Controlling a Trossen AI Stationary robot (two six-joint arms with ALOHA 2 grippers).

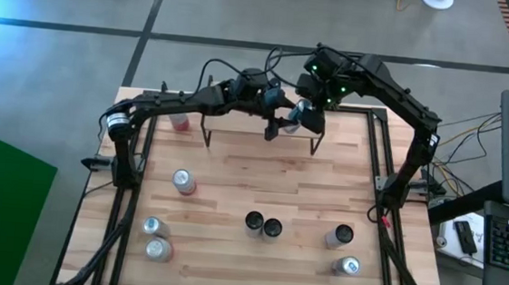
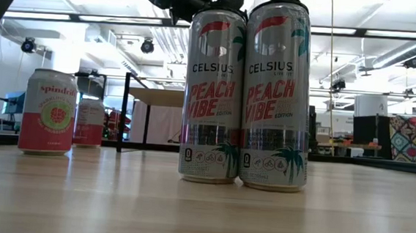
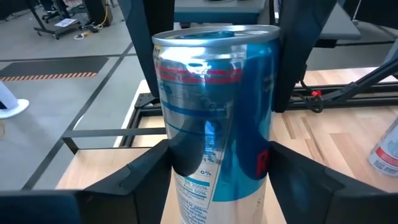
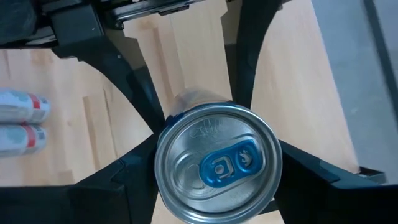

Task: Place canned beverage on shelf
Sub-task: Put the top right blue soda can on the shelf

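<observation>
Both grippers meet over the shelf (image 1: pixel 260 125) at the tabletop's (image 1: pixel 251 183) far edge. The right gripper (image 4: pixel 214 168) has its fingers (image 4: pixel 134 168) clamped on the blue can (image 1: pixel 304 115), upright above the shelf's right end; the left gripper's (image 3: pixel 217 168) fingers (image 3: pixel 146 171) flank it, contact unclear. Open planks lie between shelf and nearer cans (image 1: pixel 263 224).
</observation>
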